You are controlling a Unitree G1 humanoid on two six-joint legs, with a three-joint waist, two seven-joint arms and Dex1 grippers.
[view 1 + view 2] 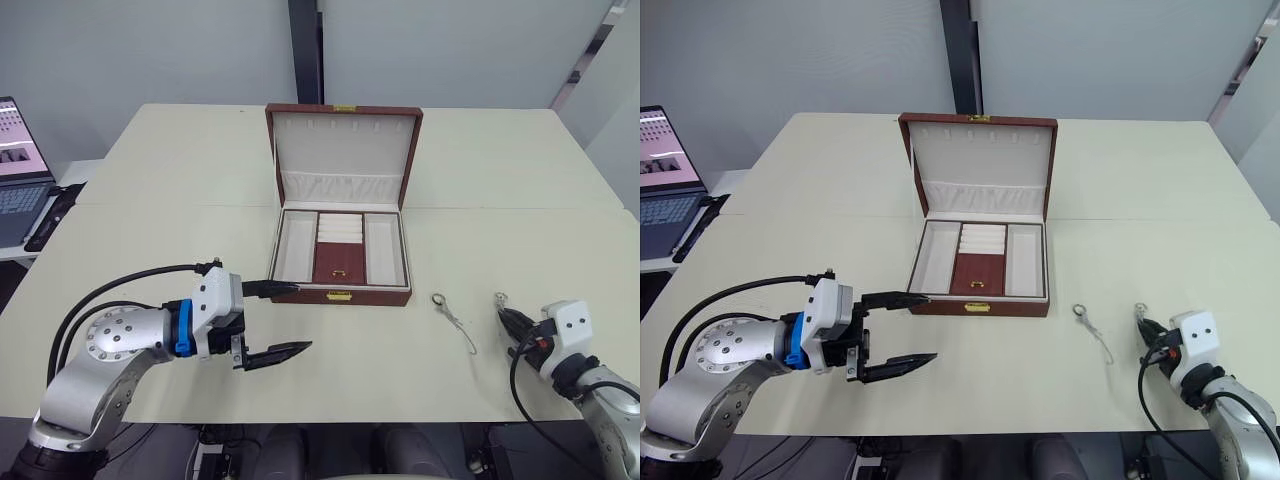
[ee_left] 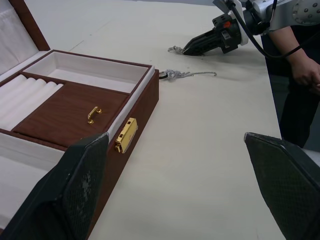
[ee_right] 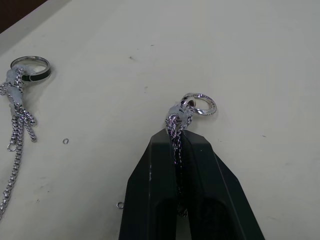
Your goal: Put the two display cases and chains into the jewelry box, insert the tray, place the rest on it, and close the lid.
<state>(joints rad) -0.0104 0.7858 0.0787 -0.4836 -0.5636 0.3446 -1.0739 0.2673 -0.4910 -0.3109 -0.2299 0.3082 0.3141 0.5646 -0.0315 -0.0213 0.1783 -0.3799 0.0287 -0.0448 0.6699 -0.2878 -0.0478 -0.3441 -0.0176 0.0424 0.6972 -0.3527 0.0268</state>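
The red-brown jewelry box (image 1: pixel 340 296) stands open mid-table with its lid (image 1: pixel 343 150) upright. Its top level has white compartments, ring rolls and a brown panel with a gold handle (image 2: pixel 94 114); I cannot tell whether this is the tray. My left gripper (image 1: pixel 300 318) hovers open at the box's front left corner, with nothing between its fingers (image 2: pixel 75 190). My right gripper (image 3: pixel 177 132) is shut on a silver chain whose end ring (image 3: pixel 200 104) sticks out past the tips. A second chain (image 1: pixel 455 322) with a dark ring (image 3: pixel 30 67) lies between box and right gripper. The display cases are out of view.
A laptop (image 1: pixel 20 170) sits on a side table to the far left. A person's hand (image 2: pixel 305 70) shows beyond the table's front edge. Bare tabletop (image 1: pixel 400 370) stretches in front of the box.
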